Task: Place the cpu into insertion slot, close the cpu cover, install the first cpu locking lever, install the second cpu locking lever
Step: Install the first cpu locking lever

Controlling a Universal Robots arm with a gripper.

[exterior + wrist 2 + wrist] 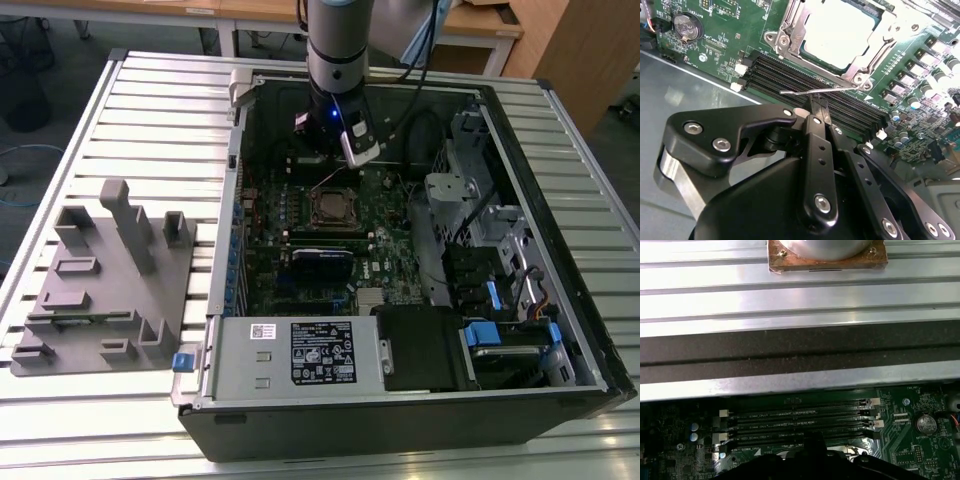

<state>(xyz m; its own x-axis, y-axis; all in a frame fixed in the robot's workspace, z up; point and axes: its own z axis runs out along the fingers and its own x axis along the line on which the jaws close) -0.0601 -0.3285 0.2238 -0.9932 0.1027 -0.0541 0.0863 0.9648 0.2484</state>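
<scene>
I see the dull grey square cpu (840, 32) seated in the dark-framed insertion slot (335, 208), the silver frame-shaped cpu cover (875, 45) lowered, and my pincer (817, 102), pressed together and empty, at a thin wire locking lever (790, 92) I judge unlatched.

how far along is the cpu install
Done: the cpu lies seated with the cpu cover down around it. In hand: the gripper, shut, meets a thin locking lever over the memory slots. Left: that lever looks unlatched; the other, unclear.

Upright arm (338, 45), end effector (816, 104) pinched closed
</scene>
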